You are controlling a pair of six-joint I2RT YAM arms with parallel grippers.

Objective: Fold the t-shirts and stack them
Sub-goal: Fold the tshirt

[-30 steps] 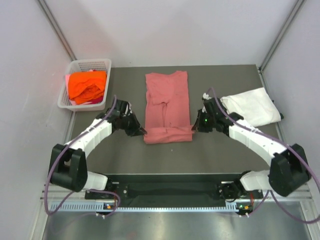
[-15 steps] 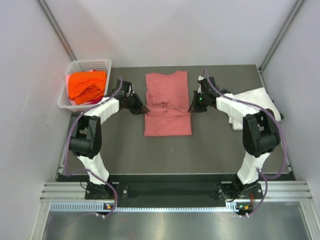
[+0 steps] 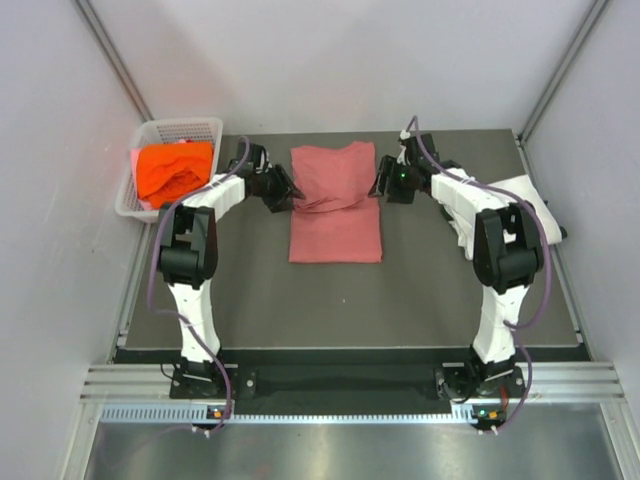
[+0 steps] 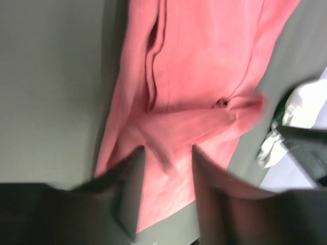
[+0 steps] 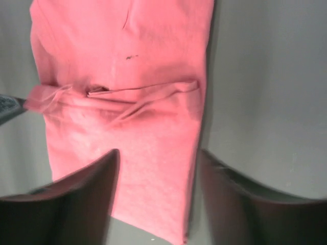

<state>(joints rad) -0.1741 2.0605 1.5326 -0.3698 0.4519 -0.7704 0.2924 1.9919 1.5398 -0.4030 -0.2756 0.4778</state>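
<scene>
Both pairs of fingers (image 4: 130, 189) have just sprung apart, dropping the folded edge they carried away from the arms' bases. The left gripper (image 3: 284, 190) and right gripper (image 3: 380, 185) now sit empty at either side of the pink t-shirt (image 3: 335, 230). It lies doubled over mid-table (image 3: 440, 290). This fold looks finished, so stacking probably follows.

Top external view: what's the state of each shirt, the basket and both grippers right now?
pink t-shirt: folded over on the table, wrinkled across the fold, not gripped.
white t-shirt: folded, on the table, partly behind the right arm.
basket: upright, holding the orange t-shirt.
orange t-shirt: crumpled in the basket.
left gripper: open, beside the pink t-shirt.
right gripper: open, beside the pink t-shirt.
</scene>
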